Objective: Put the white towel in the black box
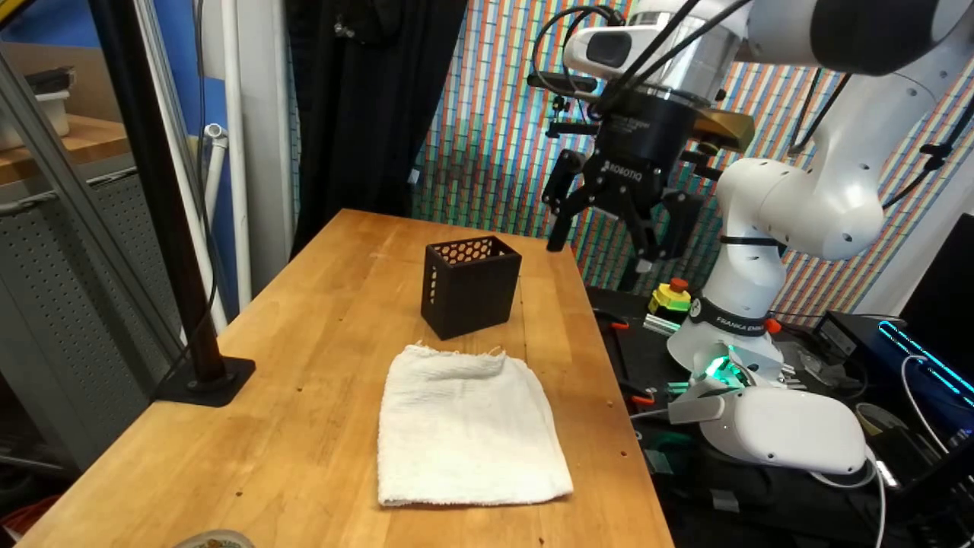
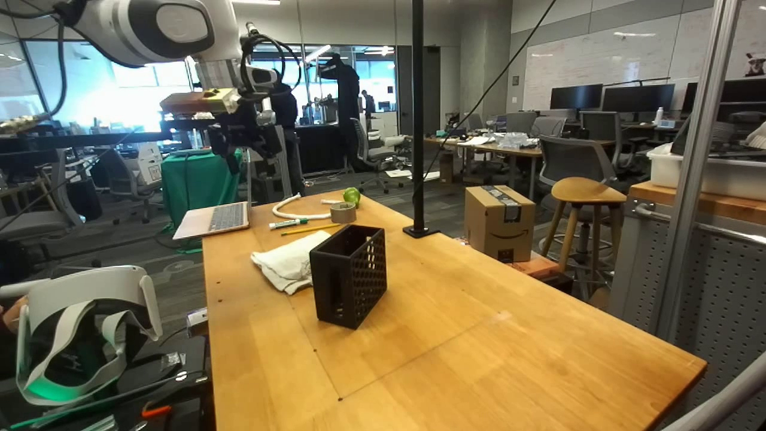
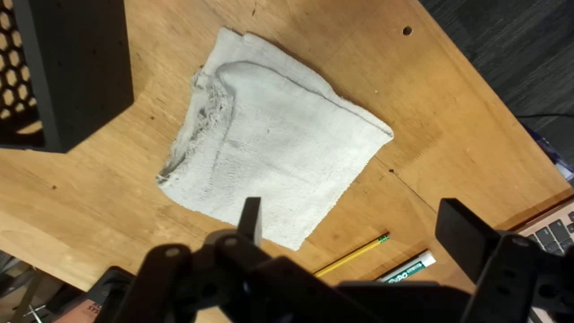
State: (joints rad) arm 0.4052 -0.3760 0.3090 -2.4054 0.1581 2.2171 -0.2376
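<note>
Jaws: wide apart, raised clear of the surface [image 1: 304, 457]; we see nothing held.
White towel [image 3: 278, 143]: below the jaws, folded on the surface, untouched.
Black box [image 1: 475, 293]: off to one side of the jaws, upright, near the towel, which lies outside.
Progress: we judge nothing done; grasp, lift, carry and release all remain.

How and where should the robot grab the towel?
Probably the middle of the white towel, from above with the gripper open: the towel lies folded flat, so closing could bunch it, and the black box stands near the frayed edge.
</note>
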